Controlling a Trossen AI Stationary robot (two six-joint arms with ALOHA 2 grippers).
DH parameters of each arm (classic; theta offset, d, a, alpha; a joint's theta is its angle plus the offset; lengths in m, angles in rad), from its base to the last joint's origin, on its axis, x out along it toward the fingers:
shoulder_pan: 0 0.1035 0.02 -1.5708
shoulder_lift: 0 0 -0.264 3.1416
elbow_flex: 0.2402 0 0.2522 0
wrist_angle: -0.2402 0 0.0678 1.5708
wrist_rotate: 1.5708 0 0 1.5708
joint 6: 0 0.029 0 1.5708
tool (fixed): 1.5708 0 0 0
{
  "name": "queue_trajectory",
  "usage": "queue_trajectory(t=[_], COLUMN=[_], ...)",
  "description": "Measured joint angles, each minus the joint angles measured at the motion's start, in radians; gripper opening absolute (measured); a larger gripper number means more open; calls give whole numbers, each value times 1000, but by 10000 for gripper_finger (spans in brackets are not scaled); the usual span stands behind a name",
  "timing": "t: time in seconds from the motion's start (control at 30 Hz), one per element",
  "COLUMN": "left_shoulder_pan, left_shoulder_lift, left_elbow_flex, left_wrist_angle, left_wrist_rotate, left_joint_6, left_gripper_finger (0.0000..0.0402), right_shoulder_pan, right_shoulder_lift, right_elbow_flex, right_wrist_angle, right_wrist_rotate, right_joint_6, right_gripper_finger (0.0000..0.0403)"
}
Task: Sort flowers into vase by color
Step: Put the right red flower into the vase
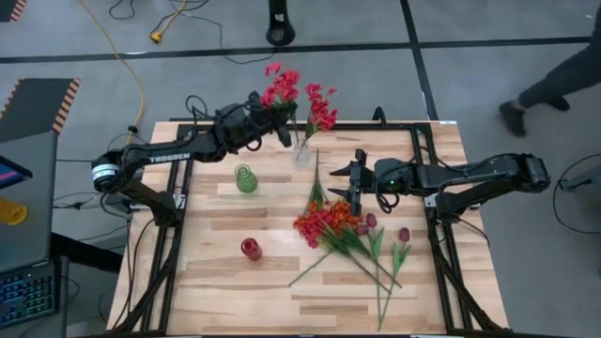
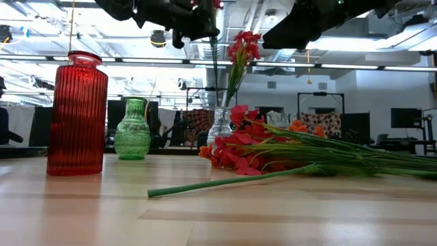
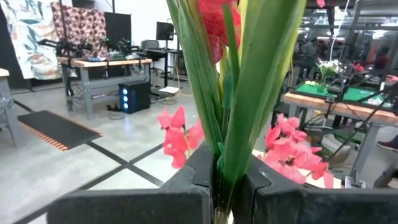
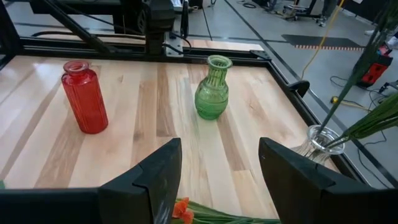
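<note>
pink spray held over the clear vase, pile waiting on the bench

left gripper fingers clamp a pink-red spray by its stems above the clear vase, probably to drop it in; right gripper fingers gape empty over the remaining flowers.

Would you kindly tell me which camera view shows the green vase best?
The right wrist view: the green vase stands whole and unobstructed, ribbing clear. The low view shows it farther off, side-on. The high view shows only its top. The left wrist view misses it.
</note>
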Motion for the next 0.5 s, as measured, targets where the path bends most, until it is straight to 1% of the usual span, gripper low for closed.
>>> queue_trajectory(t=[0.5], left_shoulder_pan=[0], left_shoulder_lift=[1], left_elbow_flex=[-79], left_wrist_angle=[37], left_wrist_rotate=[-9], left_joint_6=[-48], left_gripper_finger=[7], right_shoulder_pan=[0], right_shoulder_lift=[0], right_elbow_flex=[0], right_wrist_angle=[0], right_wrist_rotate=[-1], right_joint_6=[0], right_gripper_finger=[239])
